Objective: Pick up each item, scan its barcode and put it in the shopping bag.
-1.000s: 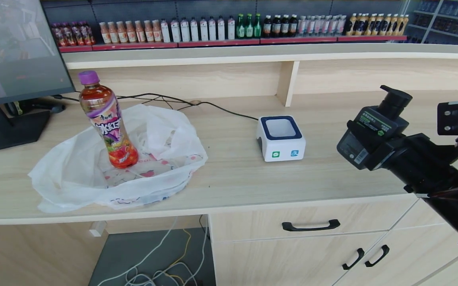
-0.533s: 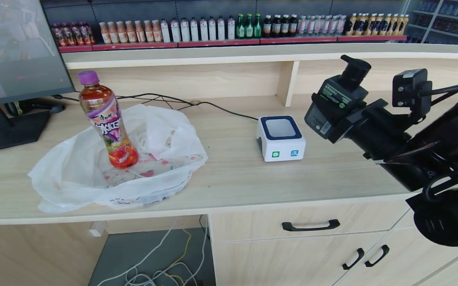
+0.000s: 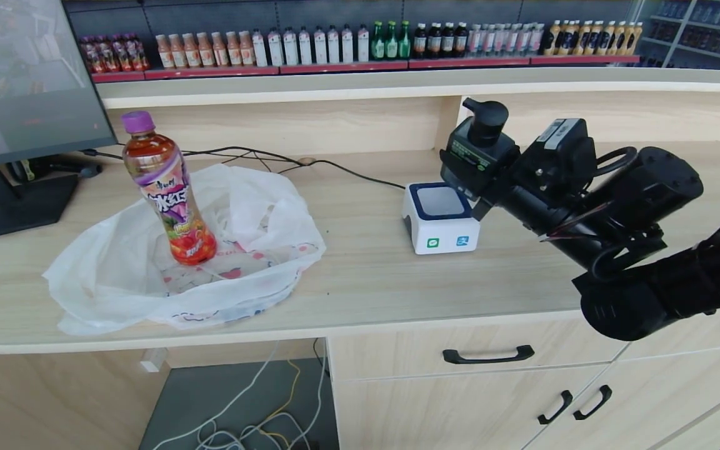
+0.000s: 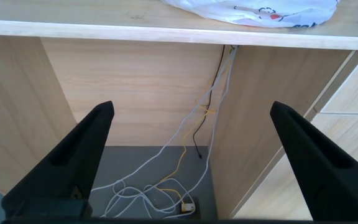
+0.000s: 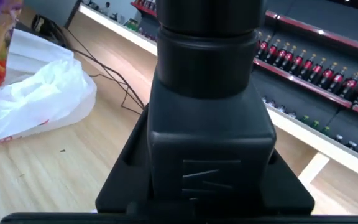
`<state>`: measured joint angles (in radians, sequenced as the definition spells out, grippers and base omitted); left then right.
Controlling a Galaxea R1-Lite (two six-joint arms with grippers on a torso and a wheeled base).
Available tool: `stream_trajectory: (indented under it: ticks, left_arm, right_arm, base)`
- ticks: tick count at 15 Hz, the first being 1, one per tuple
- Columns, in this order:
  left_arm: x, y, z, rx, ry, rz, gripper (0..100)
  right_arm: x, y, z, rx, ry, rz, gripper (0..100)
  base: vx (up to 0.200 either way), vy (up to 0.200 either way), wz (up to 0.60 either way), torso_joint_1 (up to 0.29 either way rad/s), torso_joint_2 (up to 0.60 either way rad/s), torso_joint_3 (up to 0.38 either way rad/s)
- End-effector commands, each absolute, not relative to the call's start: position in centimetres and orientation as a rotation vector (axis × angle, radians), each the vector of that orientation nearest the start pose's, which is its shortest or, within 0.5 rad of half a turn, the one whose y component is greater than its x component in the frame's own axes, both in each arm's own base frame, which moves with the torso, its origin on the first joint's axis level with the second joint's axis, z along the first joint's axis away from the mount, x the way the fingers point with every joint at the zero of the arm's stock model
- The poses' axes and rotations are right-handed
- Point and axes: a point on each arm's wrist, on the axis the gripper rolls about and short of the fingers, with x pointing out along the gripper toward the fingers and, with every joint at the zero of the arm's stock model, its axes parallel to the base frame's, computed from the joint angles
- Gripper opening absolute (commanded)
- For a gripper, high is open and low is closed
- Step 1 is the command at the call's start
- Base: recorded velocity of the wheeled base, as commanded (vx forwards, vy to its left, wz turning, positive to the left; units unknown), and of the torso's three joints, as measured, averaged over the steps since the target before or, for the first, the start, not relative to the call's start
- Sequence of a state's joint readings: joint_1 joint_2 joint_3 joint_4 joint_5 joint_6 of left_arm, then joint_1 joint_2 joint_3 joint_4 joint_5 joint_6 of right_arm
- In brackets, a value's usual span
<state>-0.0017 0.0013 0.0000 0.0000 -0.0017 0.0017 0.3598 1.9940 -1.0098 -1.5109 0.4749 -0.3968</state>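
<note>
My right gripper (image 3: 505,182) is shut on a black pump bottle (image 3: 477,155), held tilted just above the right rear corner of the white barcode scanner (image 3: 440,219). Up close the same black bottle (image 5: 204,124) stands in front of the right wrist camera. A juice bottle (image 3: 169,194) with a purple cap stands upright inside the open white shopping bag (image 3: 104,269) at the counter's left. My left gripper (image 4: 191,107) hangs open below the counter edge, nothing between its fingers, with the shopping bag (image 4: 260,12) above it.
A monitor (image 3: 22,81) on a black stand sits at the far left. Black cables (image 3: 260,156) run along the counter's back. A raised ledge and wooden divider (image 3: 450,128) rise behind the scanner. Drawers with black handles (image 3: 488,356) are below.
My right arm has carried the black pump bottle up and to the left, from above the counter's right side to just over the scanner. The bag and juice bottle have stayed put.
</note>
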Motion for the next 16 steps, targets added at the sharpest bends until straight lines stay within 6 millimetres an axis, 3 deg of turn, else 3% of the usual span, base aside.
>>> stream_trajectory:
  ticks: [1, 4, 16]
  left_arm:
    - [-2.3, 0.0, 7.6, 0.002, 0.002, -0.003, 100]
    - [-2.3, 0.0, 7.6, 0.002, 0.002, -0.003, 100]
    - [-2.3, 0.0, 7.6, 0.002, 0.002, -0.003, 100]
  right_arm:
    - [36.3, 14.8, 21.6, -0.435, -0.736, 0.684, 0]
    - [38.1, 15.7, 21.7, -0.486, -0.81, 0.704, 0]
    - [39.4, 14.6, 20.1, -0.67, -0.878, 0.749, 0]
  base:
    - [0.0, 0.0, 0.0, 0.0, 0.0, 0.0]
    - [0.0, 0.0, 0.0, 0.0, 0.0, 0.0]
    - [0.0, 0.0, 0.0, 0.0, 0.0, 0.0]
